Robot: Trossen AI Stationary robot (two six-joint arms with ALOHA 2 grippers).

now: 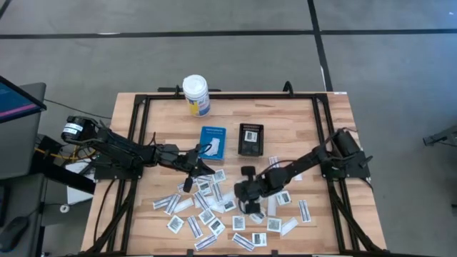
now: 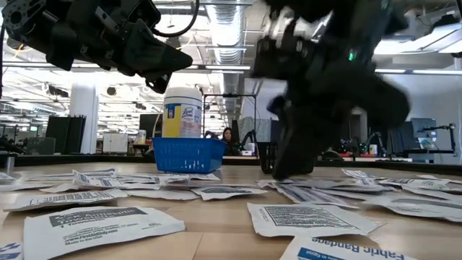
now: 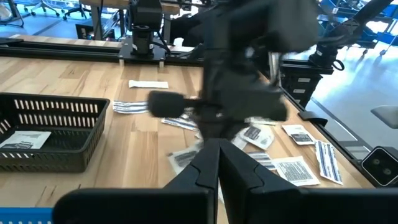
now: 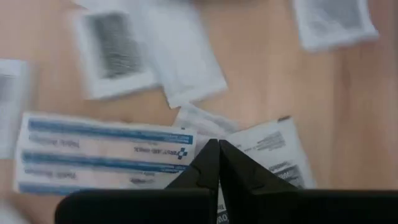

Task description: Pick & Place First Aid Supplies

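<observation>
On the counter, among the scattered packets, the right gripper presses down with fingers closed on a packet edge, these light, limp paper sachets seemingly best pinched at a raised corner, while the left gripper waits closed near the blue tray.

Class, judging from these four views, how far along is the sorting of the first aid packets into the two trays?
Done: one packet lies in the black tray. In hand: the right gripper is shut low over the pile; whether it pinches a packet is unclear. The left gripper is shut, beside the blue tray. Left: dozens of loose packets on the table.
</observation>
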